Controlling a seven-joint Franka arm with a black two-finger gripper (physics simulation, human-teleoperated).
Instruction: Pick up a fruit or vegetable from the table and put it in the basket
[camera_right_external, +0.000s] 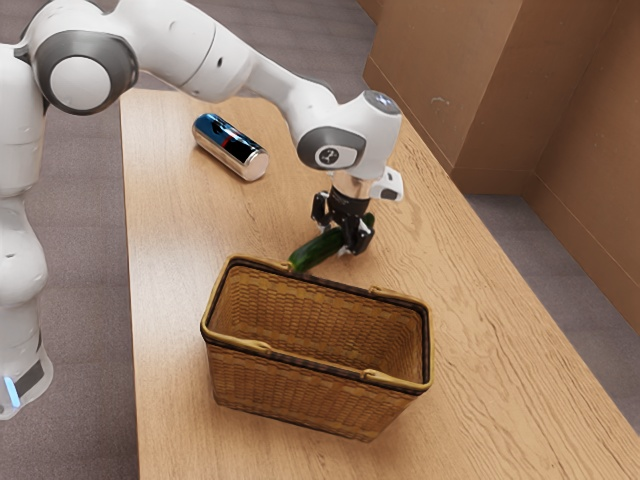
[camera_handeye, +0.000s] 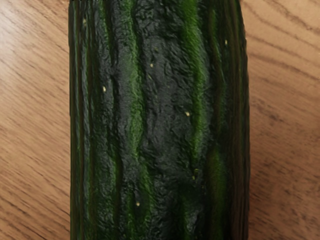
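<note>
Black metal pincer (camera_right_external: 340, 239) is down at the long dark-green cucumber (camera_right_external: 314, 250), low over the pale wooden desk (camera_right_external: 170, 300). Can't tell if it's spread or pinching the cucumber. Cucumber runs under the pincer, one end poking out toward the brown woven wicker basket (camera_right_external: 300, 392), other end just past the pincer on the opposite side. Wrist view: ridged green skin directly beneath the pincer, lighter green streaks, small pale specks, wood grain along both sides. Basket stands upright near the pincer, toward the exterior view's bottom; cucumber is outside it. Blue, black and silver cylindrical can (camera_right_external: 230, 147) lies on its side, farther from the pincer, toward the exterior view's upper left.
</note>
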